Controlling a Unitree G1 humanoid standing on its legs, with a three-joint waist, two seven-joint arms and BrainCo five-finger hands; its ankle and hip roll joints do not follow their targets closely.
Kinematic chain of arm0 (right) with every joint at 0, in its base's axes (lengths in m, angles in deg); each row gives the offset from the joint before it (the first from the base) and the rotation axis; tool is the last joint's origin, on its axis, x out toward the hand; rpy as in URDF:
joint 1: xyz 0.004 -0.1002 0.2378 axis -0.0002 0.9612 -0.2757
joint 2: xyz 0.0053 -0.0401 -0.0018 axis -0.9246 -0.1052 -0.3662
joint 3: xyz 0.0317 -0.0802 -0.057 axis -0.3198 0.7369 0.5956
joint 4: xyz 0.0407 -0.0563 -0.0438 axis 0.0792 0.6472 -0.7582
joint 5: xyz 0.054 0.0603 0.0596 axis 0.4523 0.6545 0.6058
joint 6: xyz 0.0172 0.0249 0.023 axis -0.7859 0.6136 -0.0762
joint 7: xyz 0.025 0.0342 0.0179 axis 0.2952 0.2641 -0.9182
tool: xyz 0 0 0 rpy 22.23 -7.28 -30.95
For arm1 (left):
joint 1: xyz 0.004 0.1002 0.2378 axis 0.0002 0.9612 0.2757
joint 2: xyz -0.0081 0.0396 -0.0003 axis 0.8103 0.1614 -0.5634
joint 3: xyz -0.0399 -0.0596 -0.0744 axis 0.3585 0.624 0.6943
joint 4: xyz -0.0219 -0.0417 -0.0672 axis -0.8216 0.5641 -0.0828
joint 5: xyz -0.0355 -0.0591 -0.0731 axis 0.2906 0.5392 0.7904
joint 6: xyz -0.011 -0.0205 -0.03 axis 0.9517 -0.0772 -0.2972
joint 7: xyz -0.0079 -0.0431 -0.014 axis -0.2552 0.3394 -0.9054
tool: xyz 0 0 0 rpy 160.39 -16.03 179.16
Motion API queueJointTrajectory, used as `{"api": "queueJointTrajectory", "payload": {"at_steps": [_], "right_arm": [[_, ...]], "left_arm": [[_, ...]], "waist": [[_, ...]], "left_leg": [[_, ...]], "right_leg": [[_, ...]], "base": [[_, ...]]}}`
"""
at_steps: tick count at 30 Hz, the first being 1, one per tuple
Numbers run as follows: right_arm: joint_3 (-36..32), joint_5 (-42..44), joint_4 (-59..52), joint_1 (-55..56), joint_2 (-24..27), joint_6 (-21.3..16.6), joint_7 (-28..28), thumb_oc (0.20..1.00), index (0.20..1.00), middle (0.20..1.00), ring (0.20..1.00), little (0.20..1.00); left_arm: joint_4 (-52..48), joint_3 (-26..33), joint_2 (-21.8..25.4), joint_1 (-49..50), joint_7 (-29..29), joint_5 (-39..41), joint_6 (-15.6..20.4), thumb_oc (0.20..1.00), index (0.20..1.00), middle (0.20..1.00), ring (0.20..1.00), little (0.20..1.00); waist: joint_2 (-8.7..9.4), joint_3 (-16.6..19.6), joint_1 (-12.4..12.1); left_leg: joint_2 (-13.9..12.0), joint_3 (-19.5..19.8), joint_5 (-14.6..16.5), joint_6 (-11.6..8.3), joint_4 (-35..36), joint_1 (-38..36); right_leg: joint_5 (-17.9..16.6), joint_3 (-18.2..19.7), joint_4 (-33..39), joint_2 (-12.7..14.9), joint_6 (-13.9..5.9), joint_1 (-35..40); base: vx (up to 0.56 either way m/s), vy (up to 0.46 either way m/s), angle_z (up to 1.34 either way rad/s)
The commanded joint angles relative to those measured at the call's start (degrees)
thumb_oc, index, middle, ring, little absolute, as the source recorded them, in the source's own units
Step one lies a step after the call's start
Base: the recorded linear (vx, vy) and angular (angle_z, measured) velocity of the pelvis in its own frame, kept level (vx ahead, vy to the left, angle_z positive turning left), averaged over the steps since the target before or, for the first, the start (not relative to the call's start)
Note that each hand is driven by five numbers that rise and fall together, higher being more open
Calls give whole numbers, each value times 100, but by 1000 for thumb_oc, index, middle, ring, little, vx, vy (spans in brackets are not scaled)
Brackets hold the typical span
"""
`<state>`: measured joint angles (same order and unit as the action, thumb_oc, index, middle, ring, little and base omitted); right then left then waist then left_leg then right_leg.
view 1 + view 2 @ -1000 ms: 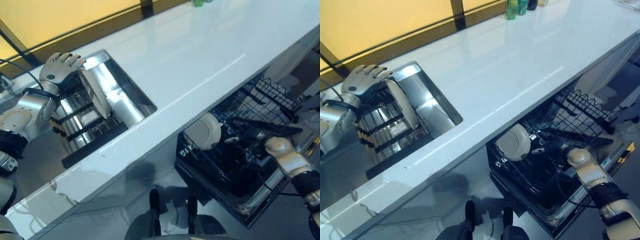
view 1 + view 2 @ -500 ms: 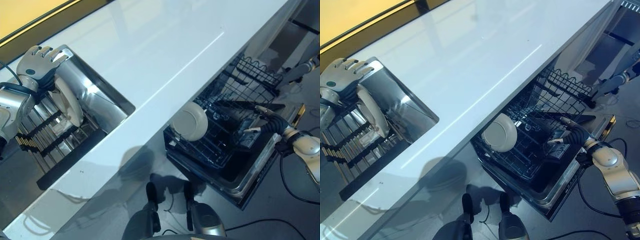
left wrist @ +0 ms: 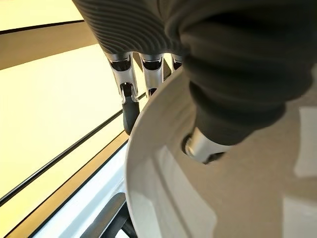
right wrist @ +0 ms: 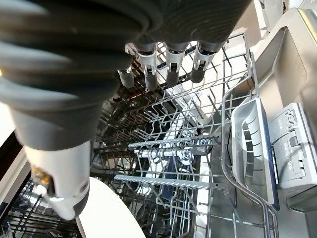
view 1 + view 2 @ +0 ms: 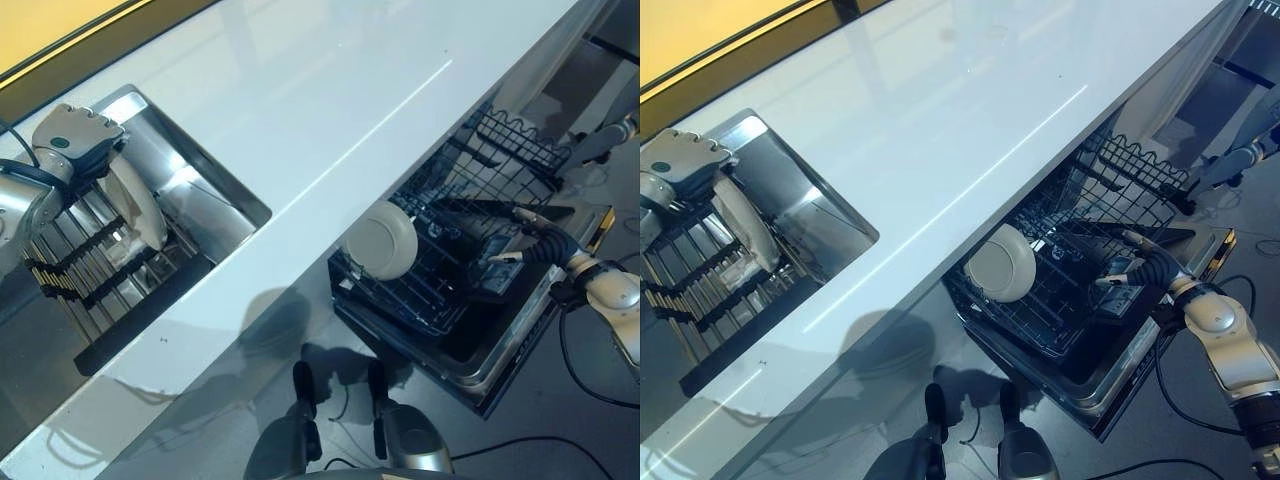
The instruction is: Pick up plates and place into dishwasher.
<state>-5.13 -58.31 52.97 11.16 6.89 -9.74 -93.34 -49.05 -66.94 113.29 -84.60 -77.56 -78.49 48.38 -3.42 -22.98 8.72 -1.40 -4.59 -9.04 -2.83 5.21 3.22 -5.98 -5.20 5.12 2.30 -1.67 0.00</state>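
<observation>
A white plate (image 5: 135,205) stands on edge in the dark drying rack (image 5: 80,262) inside the steel sink (image 5: 205,190). My left hand (image 5: 68,142) is over its top rim; in the left wrist view the fingers (image 3: 130,101) curl behind the plate (image 3: 237,198) and the thumb presses its face. Another white plate (image 5: 380,243) stands upright in the pulled-out dishwasher rack (image 5: 470,180), also seen in the right wrist view as the plate (image 4: 106,213). My right hand (image 5: 1148,268) hovers over that rack to the plate's right, fingers (image 4: 171,64) relaxed and holding nothing.
The long white counter (image 5: 320,100) runs between sink and dishwasher. The open dishwasher door (image 5: 520,345) lies low under the rack. A grey detergent dispenser (image 4: 250,148) sits on the door at the rack's side.
The right hand has drawn back from the plate left standing in the dishwasher rack. The left hand's fingers have curled down over the sink plate's rim. The camera has shifted.
</observation>
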Motion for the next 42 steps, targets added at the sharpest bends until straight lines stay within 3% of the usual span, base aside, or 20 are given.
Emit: {"api": "queueJointTrajectory", "payload": {"at_steps": [1,6,8,12,19,24,36,42], "right_arm": [[-198,56,-556,-212,345,-299,171,1000,1000,1000,1000,1000],[-265,184,-660,-225,435,-415,268,1000,1000,1000,1000,1000],[-338,204,-720,-145,434,-496,264,1000,1000,1000,1000,1000],[-426,279,-895,-78,429,-673,281,1000,1000,1000,1000,1000],[-502,675,-1346,-207,78,-1595,294,1000,1000,1000,1000,1000],[-119,986,-1592,-764,-414,-1895,367,1000,1000,1000,1000,1000],[1318,1072,-1682,-2221,-1467,-1842,492,1000,1000,1000,1000,1000],[1975,656,-1447,-2928,-1937,-1548,792,1000,1000,1000,1000,1000]], "left_arm": [[96,-74,126,-271,-139,288,12,200,200,200,200,200],[121,-106,231,-367,-326,569,135,200,200,200,200,200],[78,22,252,-296,-241,874,27,200,200,200,200,200],[81,511,197,23,435,1761,12,200,200,200,200,200],[-181,1712,-315,614,1188,2670,312,200,200,200,200,200],[-539,2159,-821,791,1506,2835,420,200,200,200,200,200],[-1285,1828,-1916,381,1448,3306,555,200,200,200,200,200],[-1369,1408,-2510,88,1408,3432,523,200,200,200,200,200]], "waist": [[179,220,19],[162,358,-1],[172,421,-30],[183,596,-107],[212,940,-257],[203,1169,-412],[240,1579,-765],[265,1689,-866]], "left_leg": [[215,3,764,46,-21,-317],[212,13,785,42,-21,-398],[203,2,796,39,-21,-435],[197,34,823,39,-21,-521],[168,112,876,20,-21,-662],[157,200,917,5,-21,-744],[163,412,926,-10,-21,-861],[176,486,920,5,-21,-898]], "right_leg": [[136,45,-314,409,-573,-275],[165,11,-288,395,-565,-162],[169,-21,-261,402,-561,-105],[205,-55,-216,388,-552,35],[303,-97,-140,355,-501,287],[389,-165,-127,347,-471,432],[471,-358,-81,339,-406,688],[488,-416,-72,326,-373,755]], "base": [[0,0,0],[0,-41,1],[17,-54,0],[28,-69,3],[43,-74,7],[37,-65,7],[18,-51,9],[-11,-28,7]]}}
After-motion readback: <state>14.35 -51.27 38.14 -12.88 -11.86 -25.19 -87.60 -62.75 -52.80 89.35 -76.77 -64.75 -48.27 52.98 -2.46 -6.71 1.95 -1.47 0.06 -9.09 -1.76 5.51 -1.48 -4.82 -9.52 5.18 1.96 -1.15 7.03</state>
